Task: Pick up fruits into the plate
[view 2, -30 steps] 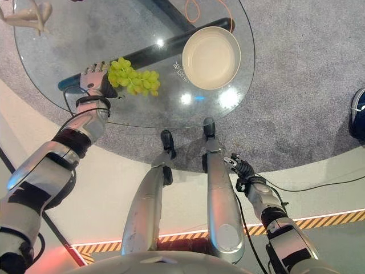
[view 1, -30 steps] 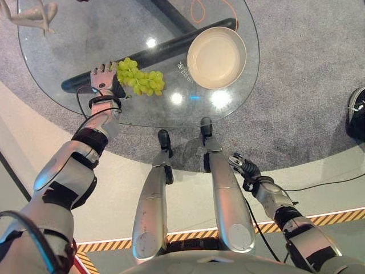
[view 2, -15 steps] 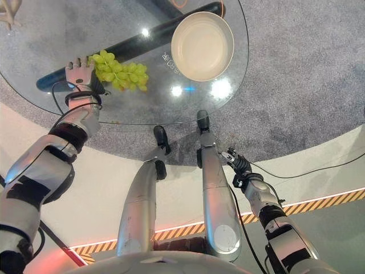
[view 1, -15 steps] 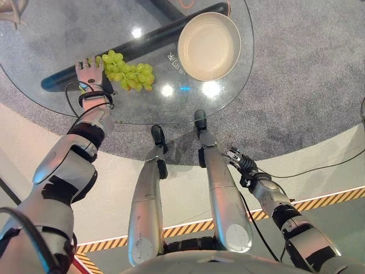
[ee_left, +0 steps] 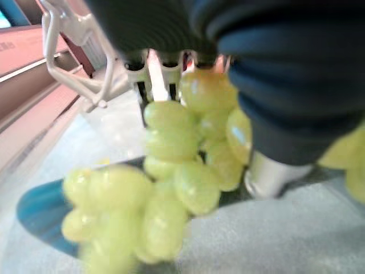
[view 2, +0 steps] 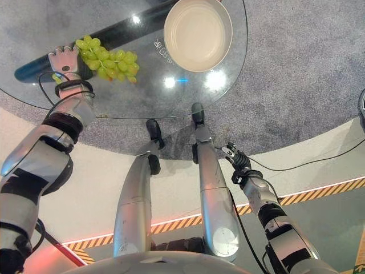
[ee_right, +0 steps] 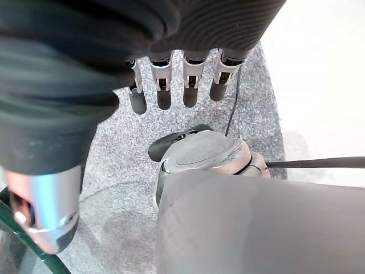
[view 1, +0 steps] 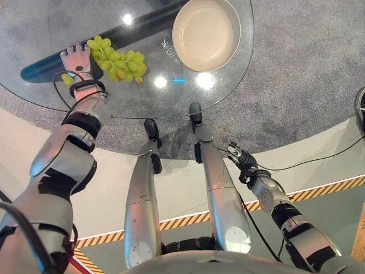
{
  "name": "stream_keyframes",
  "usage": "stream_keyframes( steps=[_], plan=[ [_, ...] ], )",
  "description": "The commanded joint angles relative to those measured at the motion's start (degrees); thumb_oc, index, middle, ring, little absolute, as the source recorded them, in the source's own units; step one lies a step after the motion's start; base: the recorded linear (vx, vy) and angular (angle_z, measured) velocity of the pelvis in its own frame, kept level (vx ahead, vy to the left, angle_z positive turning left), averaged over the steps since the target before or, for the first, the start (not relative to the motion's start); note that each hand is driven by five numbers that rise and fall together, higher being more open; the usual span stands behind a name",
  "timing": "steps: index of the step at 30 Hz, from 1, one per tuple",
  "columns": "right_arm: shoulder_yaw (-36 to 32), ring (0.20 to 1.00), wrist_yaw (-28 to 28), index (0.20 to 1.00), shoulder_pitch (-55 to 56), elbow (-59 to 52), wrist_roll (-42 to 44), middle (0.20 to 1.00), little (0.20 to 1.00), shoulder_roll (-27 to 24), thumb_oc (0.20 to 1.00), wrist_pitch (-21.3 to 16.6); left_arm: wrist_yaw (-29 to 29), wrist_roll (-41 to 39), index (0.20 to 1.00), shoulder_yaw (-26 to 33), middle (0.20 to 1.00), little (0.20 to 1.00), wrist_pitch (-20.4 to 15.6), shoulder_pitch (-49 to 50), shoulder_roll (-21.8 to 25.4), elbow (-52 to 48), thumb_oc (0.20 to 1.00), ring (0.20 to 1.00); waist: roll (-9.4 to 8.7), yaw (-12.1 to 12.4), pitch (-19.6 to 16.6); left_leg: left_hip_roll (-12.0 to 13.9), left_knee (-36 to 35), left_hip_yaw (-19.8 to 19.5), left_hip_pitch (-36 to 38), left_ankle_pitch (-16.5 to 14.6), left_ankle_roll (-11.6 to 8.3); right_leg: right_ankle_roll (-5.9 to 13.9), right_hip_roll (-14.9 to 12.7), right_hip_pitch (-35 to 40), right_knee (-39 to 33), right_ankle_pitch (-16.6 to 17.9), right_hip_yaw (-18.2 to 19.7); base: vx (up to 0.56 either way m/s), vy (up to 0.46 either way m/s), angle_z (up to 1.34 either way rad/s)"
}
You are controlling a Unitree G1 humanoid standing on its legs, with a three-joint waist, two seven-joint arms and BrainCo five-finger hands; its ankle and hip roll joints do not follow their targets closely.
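- At the far left, the left robot hand lies on the glass table, its fingers partly bent and closing, pointing away from the robot.
- The grape bunch touches that robot hand on its inner side. In the left wrist view the grapes sit right against the palm and between fingers and thumb, but I cannot tell whether any finger curls round them.
- Part of the same bunch shows just beside the wrist, from under the hand.
- The bunch lies flat on the table; its long axis runs from the robot hand toward the right and slightly nearer the robot, narrowing at the right end.
- A dark bar under the glass runs slantwise behind the robot hand and the grapes, toward the plate.
- Between bunch and plate there is bare glass with bright light reflections and a small printed mark.
- The cream plate sits on the right part of the table, well apart from the grapes, with nothing in it.
- Grey carpet lies around and under the table.
- The right robot hand is held out in front at about table height, off the table, fingers relaxed and holding nothing.
- A dark shoe shows at the far right edge.
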Motion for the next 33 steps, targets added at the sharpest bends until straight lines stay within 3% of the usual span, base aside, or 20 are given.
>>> stream_keyframes(
  steps=[1,11,15,18,21,24,33],
  plan=[
    [1.52,1.000,0.38,1.000,3.98,-3.33,1.33,1.000,1.000,0.15,1.000,-1.12,-1.10,-1.29,0.200,2.04,0.200,0.200,1.18,3.72,1.52,2.16,0.200,0.200,-0.56,0.76,-2.28,-4.15,-3.26,-1.84,0.40,1.49,1.36,-0.54,4.42,0.69,2.21,-1.42,-2.59,0.00,0.000,0.00],
    [1.50,1.000,0.42,1.000,4.21,-3.45,1.30,1.000,1.000,0.24,1.000,-2.08,-1.39,-2.02,0.200,2.03,0.200,0.200,1.19,4.09,1.20,0.95,0.200,0.200,-0.18,0.83,-2.28,-4.37,-4.12,-1.75,1.80,1.60,1.29,-0.55,4.35,1.93,1.56,-1.43,-2.75,0.00,0.000,0.00],
    [1.45,1.000,0.56,1.000,4.63,-4.01,1.45,1.000,1.000,0.31,1.000,-2.91,-1.00,-5.24,0.200,2.54,0.200,0.200,-1.25,4.68,1.16,0.42,0.200,0.200,-0.15,0.90,-2.28,-4.31,-4.77,-1.74,2.98,1.66,1.26,-0.54,4.42,2.94,1.33,-1.54,-2.79,0.00,0.000,0.00],
    [1.13,1.000,0.79,1.000,5.41,-5.66,1.53,1.000,1.000,0.45,1.000,-3.77,-0.96,-14.51,0.200,4.36,0.200,0.200,-5.66,5.91,0.99,-1.77,0.200,0.200,0.06,1.05,-2.28,-4.15,-6.02,-1.70,5.60,1.68,1.37,-0.49,4.49,5.17,0.96,-1.95,-2.71,0.00,0.000,0.00],
    [0.66,1.000,0.96,1.000,6.16,-9.26,1.73,1.000,1.000,1.07,1.000,-4.09,-3.07,-21.38,0.200,7.69,0.200,0.200,-10.32,8.19,0.19,-4.81,0.200,0.200,0.23,1.34,-2.28,-3.95,-7.81,-2.07,10.06,1.73,1.61,-0.35,4.51,9.09,0.00,-2.36,-2.38,-0.01,-0.011,0.00],
    [0.30,1.000,0.06,1.000,6.64,-13.66,0.65,1.000,1.000,1.66,1.000,-4.41,-4.86,-23.27,0.200,9.51,0.200,0.200,-12.94,10.55,-0.13,-8.60,0.200,0.200,0.44,1.69,-2.28,-3.83,-9.79,-2.50,14.78,1.82,1.70,-0.07,4.22,13.40,-1.50,-2.60,-2.28,0.00,0.000,0.00],
    [-2.70,1.000,-0.58,1.000,8.94,-27.87,-3.96,1.000,1.000,1.99,1.000,-4.11,-10.74,-25.47,0.200,13.41,0.200,0.200,-14.78,21.35,2.38,-27.55,0.200,0.200,0.95,3.32,-3.49,-4.00,-16.24,-3.72,31.03,1.38,1.54,1.09,1.58,29.60,-9.08,-2.26,-3.00,0.02,-0.005,0.04]
  ],
)
